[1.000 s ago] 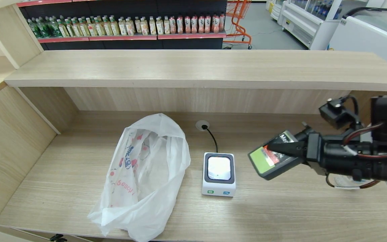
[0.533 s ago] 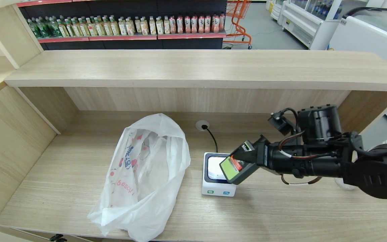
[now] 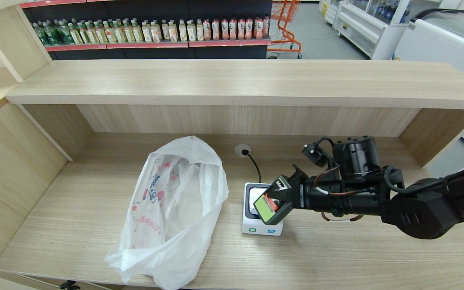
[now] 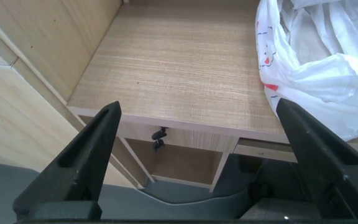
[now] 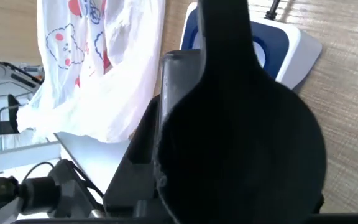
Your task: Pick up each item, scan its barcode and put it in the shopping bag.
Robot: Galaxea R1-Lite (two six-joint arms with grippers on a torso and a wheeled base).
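Front edge of the desk [image 3: 336, 257], on the bag's side of the scanner: the left tool [image 4: 197, 115] hangs just outside and above the rim. Its two dark fingers [image 4: 98, 134] are spread wide with nothing between them.
Shopping bag: thin white plastic with red and blue print [image 3: 171, 209]. It lies crumpled on the desk just left of the scanner, and its near end reaches the front rim.
Scanner: a small white box [image 3: 262, 229] with a dark-framed window facing up. It stands on the desk about midway along, with two small coloured marks on its near face.
Item: a flat dark box with a green panel and a red patch [image 3: 265, 207]. It is held tilted in the air directly over the right part of the scanner's window and hides that part from the head view. Whether it touches the scanner cannot be told.
Right tool: it comes in from the scanner's right, roughly level above the desk [image 3: 277, 196], and pinches the item by its upper end.
Cable: a black lead [image 3: 255, 163] runs from the scanner's back to a round port [image 3: 243, 150] in the desk just behind it.
Ledge: a raised wooden top [image 3: 240, 82] runs across behind the scanner.
Shelf: well beyond the ledge, rows of bottles [image 3: 151, 31] stand in line, with an orange trolley [image 3: 286, 24] to their right.
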